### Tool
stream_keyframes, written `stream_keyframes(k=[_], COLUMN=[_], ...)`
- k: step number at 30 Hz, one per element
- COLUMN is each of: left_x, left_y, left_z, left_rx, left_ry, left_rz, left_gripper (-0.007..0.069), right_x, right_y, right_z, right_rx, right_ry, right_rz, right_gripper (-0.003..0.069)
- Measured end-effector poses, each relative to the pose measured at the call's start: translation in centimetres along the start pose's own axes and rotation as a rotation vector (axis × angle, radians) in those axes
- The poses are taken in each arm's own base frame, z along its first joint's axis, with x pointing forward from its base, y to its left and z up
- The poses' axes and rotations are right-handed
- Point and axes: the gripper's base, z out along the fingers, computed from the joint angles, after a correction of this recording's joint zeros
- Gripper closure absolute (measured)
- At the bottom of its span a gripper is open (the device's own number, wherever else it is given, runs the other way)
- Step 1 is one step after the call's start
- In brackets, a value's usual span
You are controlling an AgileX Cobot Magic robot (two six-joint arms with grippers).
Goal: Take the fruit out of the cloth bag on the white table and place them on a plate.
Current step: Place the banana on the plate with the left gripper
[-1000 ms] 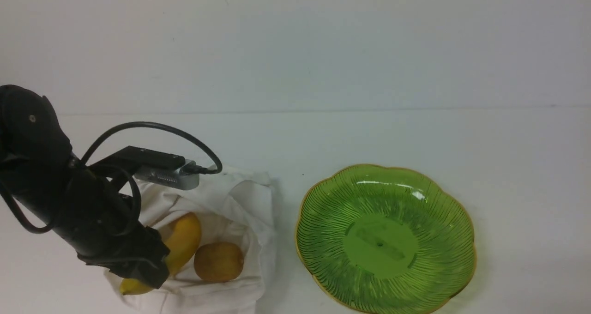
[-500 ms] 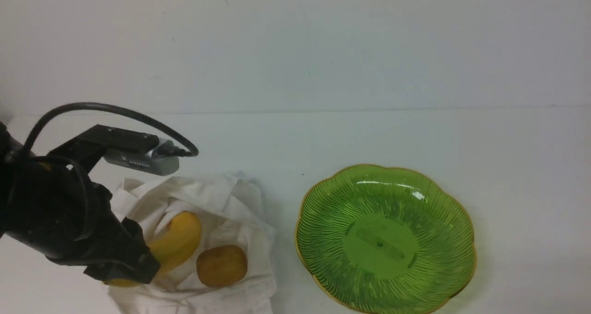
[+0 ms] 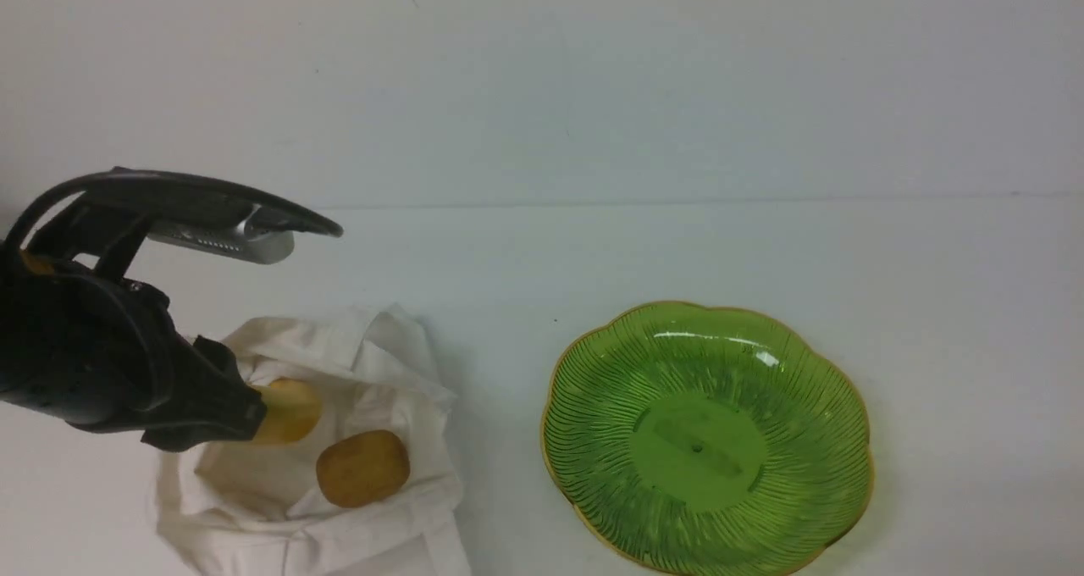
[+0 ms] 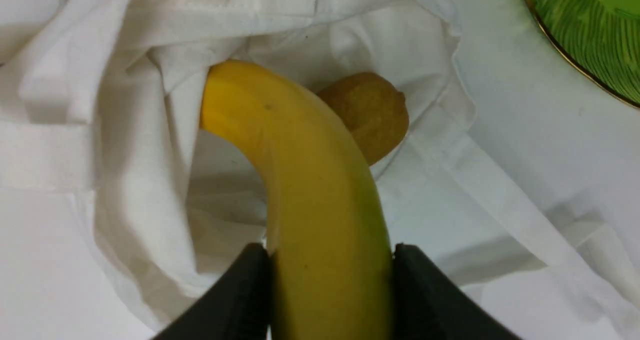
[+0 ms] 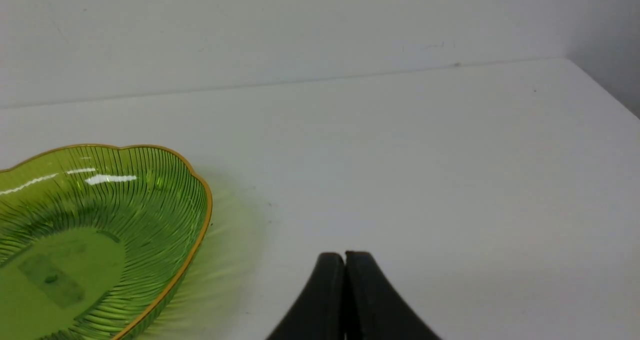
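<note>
- Broadly, the white table (image 3: 525, 263) stretches across my front view, with the plate and the bag both standing on it.
- Next comes my left arm (image 3: 76, 347), reaching in over the far-left part of the scene, its wrist camera (image 3: 229, 237) riding above the claw.
- The green plate (image 3: 699, 449) sits well to the right of the bag, gold rim upward, with bare green showing right across its round centre.
- The cloth bag (image 3: 364, 542) lies open and rumpled on the left side, its off-white folds spread around the brown fruit.
- My left gripper (image 4: 330, 275) is parted by about the banana's thickness, one finger against each side of it, so I have a hold on that fruit.
- My right gripper (image 5: 345, 262) shows its fingertips together in its own wrist view, with nothing between them.
- The banana (image 4: 320, 180) is between the left fingers, over the mouth of the bag; I can't tell whether its far end touches cloth.
- Smallest is the brown fruit (image 3: 362, 468), resting inside the bag on the fabric, near the banana.
</note>
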Motion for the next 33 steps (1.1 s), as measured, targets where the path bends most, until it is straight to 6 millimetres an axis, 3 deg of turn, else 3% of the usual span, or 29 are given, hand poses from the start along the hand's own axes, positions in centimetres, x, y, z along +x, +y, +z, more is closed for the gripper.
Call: stream_keyframes(k=[6,17,24,27,32,33], left_x=[-0.5,-1.1,-1.6,-2.4,-3.5,-3.7], left_y=[0.9,-0.7,-1.3,-2.1,-4.3,-5.7], left_z=[1.2,1.5,-0.7,-3.0,-4.5,-4.5], left_rx=[0.013,0.210,0.232,0.276,0.421,0.477], left_ry=[-0.002,-0.026,-0.106,-0.190,-0.300,-0.315], left_rz=[-0.067,-0.154,-0.149,-0.141,-0.060,0.002], left_gripper=[0.0347,0.0347,0.0347,0.0347,0.0347,0.0347], right_x=[0.0,0.0,0.0,0.0,0.0,0.0], right_y=[0.0,0.0,0.0,0.0,0.0,0.0], right_z=[0.0,0.0,0.0,0.0,0.0,0.0], right_rx=[0.000,0.000,0.000,0.000,0.000,0.000], right_ry=[0.000,0.000,0.000,0.000,0.000,0.000], right_rz=[0.000,0.000,0.000,0.000,0.000,0.000], right_gripper=[0.0671,0.0671,0.0671,0.0671,0.0671,0.0671])
